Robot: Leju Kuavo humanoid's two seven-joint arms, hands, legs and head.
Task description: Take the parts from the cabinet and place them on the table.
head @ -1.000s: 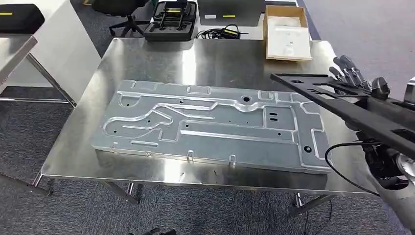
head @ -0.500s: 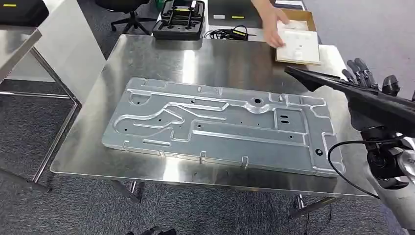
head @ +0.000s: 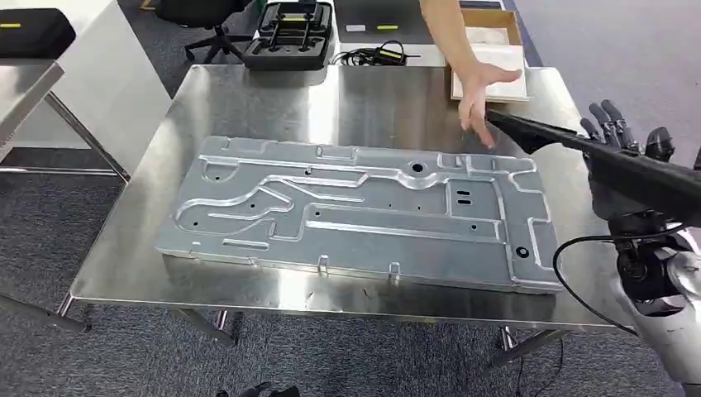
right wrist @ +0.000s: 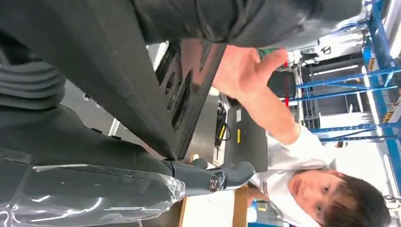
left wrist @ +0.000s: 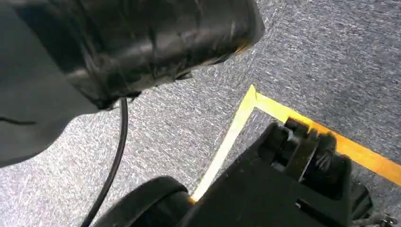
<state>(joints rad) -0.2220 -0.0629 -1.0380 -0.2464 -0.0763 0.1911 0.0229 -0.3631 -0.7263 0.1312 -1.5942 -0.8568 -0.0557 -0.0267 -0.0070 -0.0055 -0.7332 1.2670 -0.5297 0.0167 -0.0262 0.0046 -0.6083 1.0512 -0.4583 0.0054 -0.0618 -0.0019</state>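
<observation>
In the head view, the right hand was open beside a long black part, its dark fingers standing up behind the strip; the part hung in the air over the right end of the steel table, its tip pointing toward the table's far side. A large silver panel lay flat on the table. A person's hand, fingers spread, reached down to just beside the tip of the black part. At the far right corner of the table sat an open cardboard box with a white sheet or pad in it. Beyond the table's far edge lay an open black case holding dark fittings, with a coil of cable beside it.

In the left wrist view, grey carpet with a yellow tape line lay below; I could not tell how the left hand's fingers lay.

In the right wrist view, the black part ran away from the right hand, which was open, its fingers straight, and the person's open hand was at its far end.
</observation>
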